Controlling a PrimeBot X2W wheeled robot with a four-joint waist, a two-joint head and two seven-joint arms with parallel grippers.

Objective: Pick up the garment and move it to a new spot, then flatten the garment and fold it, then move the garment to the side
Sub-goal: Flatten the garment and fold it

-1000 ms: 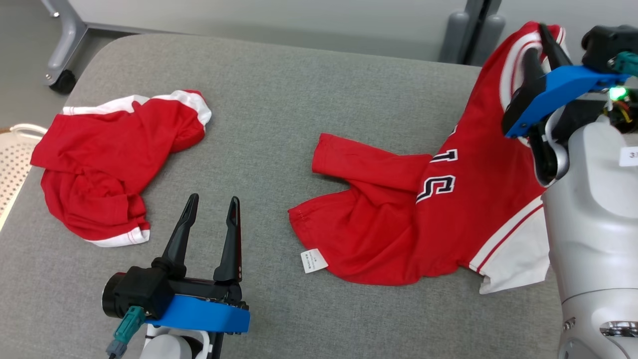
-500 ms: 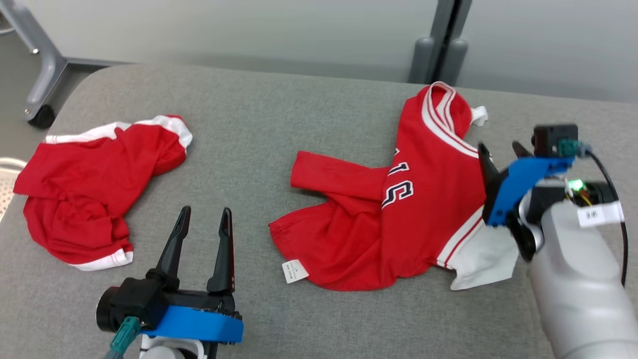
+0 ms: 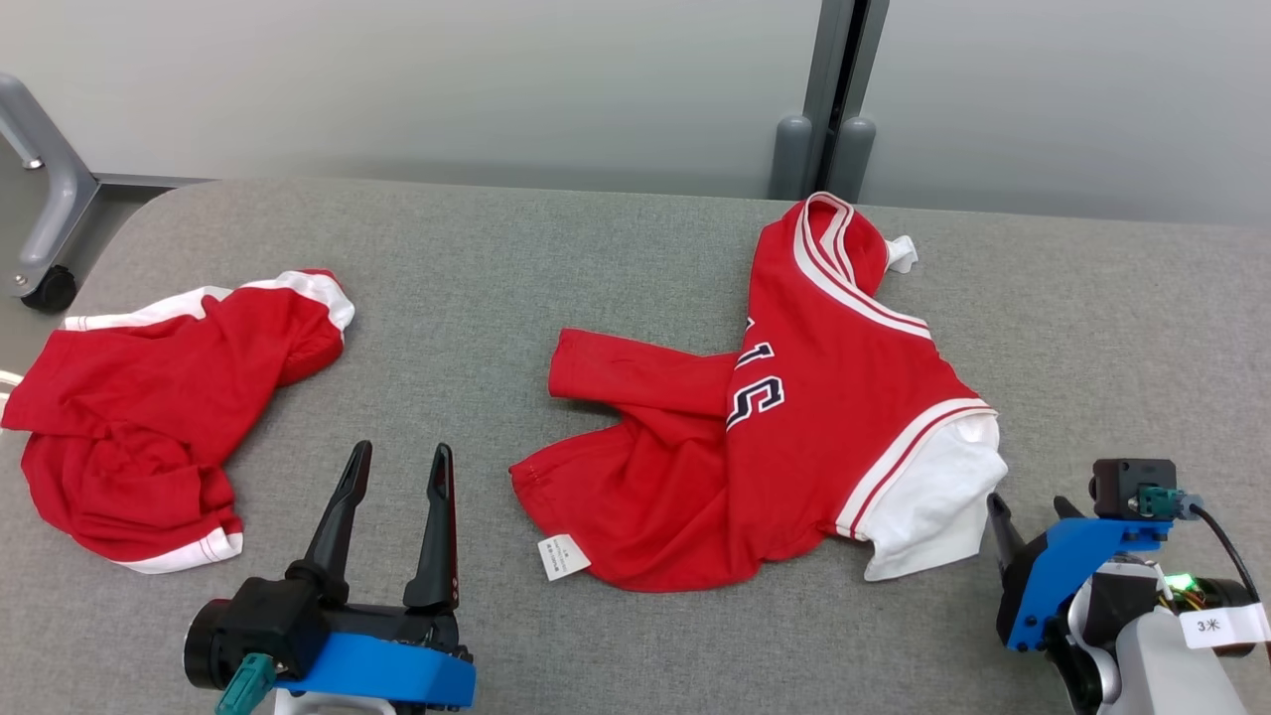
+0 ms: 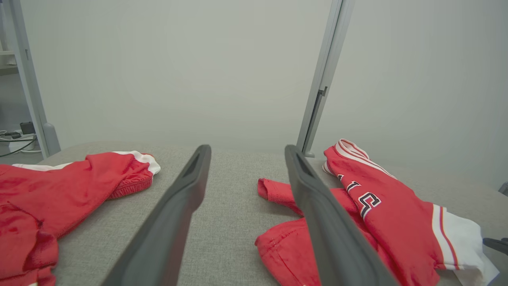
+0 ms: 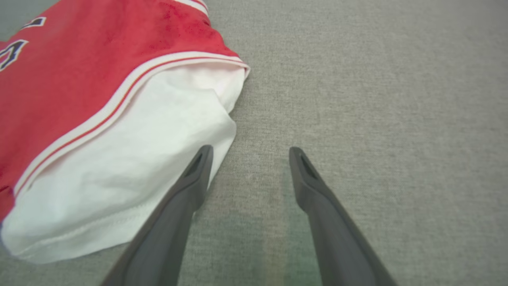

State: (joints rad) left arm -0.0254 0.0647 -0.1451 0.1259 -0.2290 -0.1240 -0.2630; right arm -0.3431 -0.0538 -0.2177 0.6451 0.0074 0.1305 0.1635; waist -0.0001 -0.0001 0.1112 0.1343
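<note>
The garment (image 3: 794, 417) is a red jersey with dark lettering, white trim and a white sleeve. It lies crumpled on the grey padded table (image 3: 596, 248), right of centre, its collar toward the far edge. My right gripper (image 3: 1028, 504) stands open at the lower right, just off the white sleeve and holding nothing. In the right wrist view the right gripper (image 5: 250, 151) is over bare table, its left finger beside the sleeve of the garment (image 5: 139, 139). Open and empty, my left gripper (image 3: 397, 462) sits near the front edge, left of the jersey. The left wrist view has the left gripper (image 4: 246, 153) pointing between the garment (image 4: 381, 210) and another red one.
A second red garment (image 3: 149, 397) with white bands lies bunched at the table's left side, seen as the second garment (image 4: 79, 178) in the left wrist view. A grey post (image 3: 824, 149) stands behind the table, and a wheeled frame (image 3: 40, 248) at the far left.
My right gripper opened, let go of the jersey's collar and drew back to the lower right. The jersey now lies crumpled on the table. The head camera has shifted; the left gripper is unchanged.
</note>
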